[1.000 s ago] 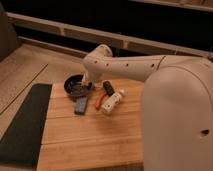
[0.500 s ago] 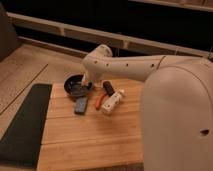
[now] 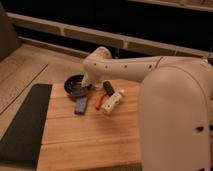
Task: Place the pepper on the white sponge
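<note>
The pepper (image 3: pixel 100 101) is a small orange-red piece lying on the wooden board (image 3: pixel 90 135). It lies against the left side of the white sponge (image 3: pixel 113 101), a cream-white block with dark dots. My white arm reaches in from the right and bends down at its elbow (image 3: pixel 100 60). The gripper (image 3: pixel 83 86) hangs at the right rim of the black round pan (image 3: pixel 74 84), to the upper left of the pepper and apart from it.
A small blue-grey flat block (image 3: pixel 80 105) lies on the board below the pan. A small black object (image 3: pixel 107 87) lies behind the sponge. A dark mat (image 3: pixel 25 125) lies left of the board. My white body (image 3: pixel 175 120) fills the right side.
</note>
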Robot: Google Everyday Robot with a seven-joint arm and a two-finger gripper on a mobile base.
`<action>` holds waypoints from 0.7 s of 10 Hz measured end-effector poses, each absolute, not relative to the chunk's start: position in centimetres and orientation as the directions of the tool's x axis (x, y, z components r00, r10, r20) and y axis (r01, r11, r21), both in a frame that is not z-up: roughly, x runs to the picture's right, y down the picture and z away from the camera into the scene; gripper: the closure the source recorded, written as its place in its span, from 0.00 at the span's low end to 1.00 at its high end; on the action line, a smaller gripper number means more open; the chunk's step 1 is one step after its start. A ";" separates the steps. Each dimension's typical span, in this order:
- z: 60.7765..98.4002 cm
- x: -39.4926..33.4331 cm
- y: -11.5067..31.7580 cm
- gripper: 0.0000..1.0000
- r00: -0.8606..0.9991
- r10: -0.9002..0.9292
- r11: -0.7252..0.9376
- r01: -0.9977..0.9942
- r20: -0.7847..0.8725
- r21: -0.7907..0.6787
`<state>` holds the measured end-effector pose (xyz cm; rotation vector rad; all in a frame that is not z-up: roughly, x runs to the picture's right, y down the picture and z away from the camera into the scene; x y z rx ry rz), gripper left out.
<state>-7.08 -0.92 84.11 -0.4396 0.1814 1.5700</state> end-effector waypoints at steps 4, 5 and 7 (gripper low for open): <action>88.7 -5.8 2.1 0.35 -0.011 0.881 -0.081 -0.989 -0.473 -0.126; 90.0 -5.3 2.9 0.35 -0.029 0.867 -0.097 -0.989 -0.497 -0.112; 91.8 -4.6 3.8 0.35 -0.060 0.846 -0.126 -0.988 -0.529 -0.090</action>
